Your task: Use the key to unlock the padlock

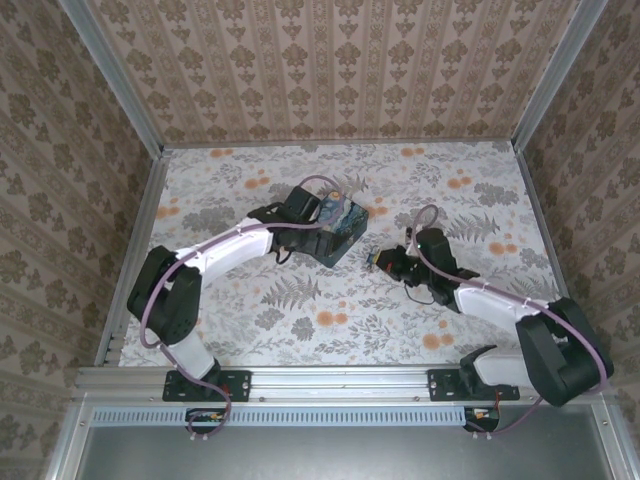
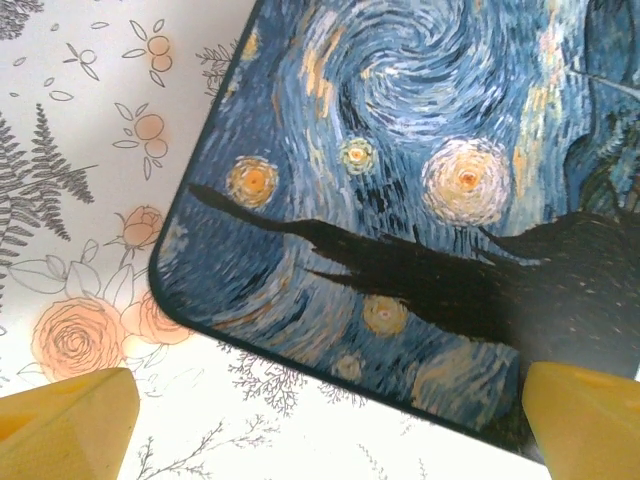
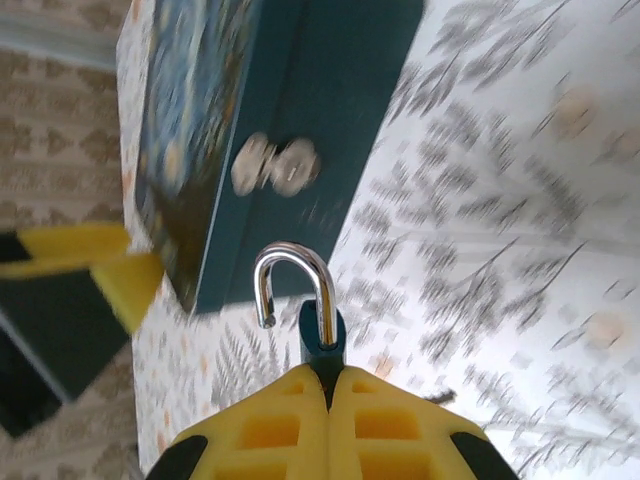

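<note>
Teal padlock (image 3: 322,338) is pinched by just its edge in your right gripper (image 3: 328,385), near the painted box (image 3: 300,120); your left gripper (image 2: 330,425) hangs wide over that box. With a pinch that shallow, it could twist loose and drop.

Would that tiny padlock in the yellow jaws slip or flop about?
The padlock looks rigid; its metal loop holds its hook shape. Probably light, being far smaller than the box. It could twist, as the jaws pinch only its narrow base.

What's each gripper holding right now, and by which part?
Right gripper pinches the padlock by its teal body, shackle sticking out. Left gripper open, holding nothing.
</note>
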`<action>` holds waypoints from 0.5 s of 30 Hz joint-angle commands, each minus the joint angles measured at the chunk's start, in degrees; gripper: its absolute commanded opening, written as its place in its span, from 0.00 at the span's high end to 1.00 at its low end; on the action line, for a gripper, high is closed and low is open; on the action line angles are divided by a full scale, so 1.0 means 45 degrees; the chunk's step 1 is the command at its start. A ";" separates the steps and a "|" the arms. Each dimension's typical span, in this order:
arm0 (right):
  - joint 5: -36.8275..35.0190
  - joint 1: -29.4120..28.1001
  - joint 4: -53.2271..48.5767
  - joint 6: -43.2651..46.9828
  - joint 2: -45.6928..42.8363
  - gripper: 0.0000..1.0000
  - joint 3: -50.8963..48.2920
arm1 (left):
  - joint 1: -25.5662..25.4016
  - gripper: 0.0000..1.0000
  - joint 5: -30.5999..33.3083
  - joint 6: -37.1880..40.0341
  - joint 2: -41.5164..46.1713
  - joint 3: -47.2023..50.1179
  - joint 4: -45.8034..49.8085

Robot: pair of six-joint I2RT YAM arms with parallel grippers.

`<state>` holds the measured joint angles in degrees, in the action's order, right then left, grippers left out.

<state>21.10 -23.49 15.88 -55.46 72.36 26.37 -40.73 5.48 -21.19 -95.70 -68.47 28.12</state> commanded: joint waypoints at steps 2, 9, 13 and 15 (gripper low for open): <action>-0.0323 -0.1697 -0.0574 0.0129 -0.0610 1.00 -0.0311 | 0.0133 0.00 -0.0703 -0.0080 0.1331 -0.0161 0.0352; -0.1423 -0.5081 0.1319 -0.0973 0.0857 1.00 0.0059 | 0.0488 0.00 -0.0863 -0.0428 0.2919 0.0310 0.0482; -0.1394 -0.6324 0.2970 -0.1659 0.2597 1.00 0.0685 | 0.0701 0.00 -0.0699 -0.0467 0.3591 0.0553 0.0697; -0.1265 -0.6517 0.3795 -0.2025 0.3309 1.00 0.0797 | 0.0798 0.00 -0.0660 -0.0505 0.3825 0.0709 0.0777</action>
<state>16.60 -51.62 24.60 -60.95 84.16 27.81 -37.74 2.55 -22.46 -79.96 -66.83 28.77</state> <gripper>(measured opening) 0.067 0.999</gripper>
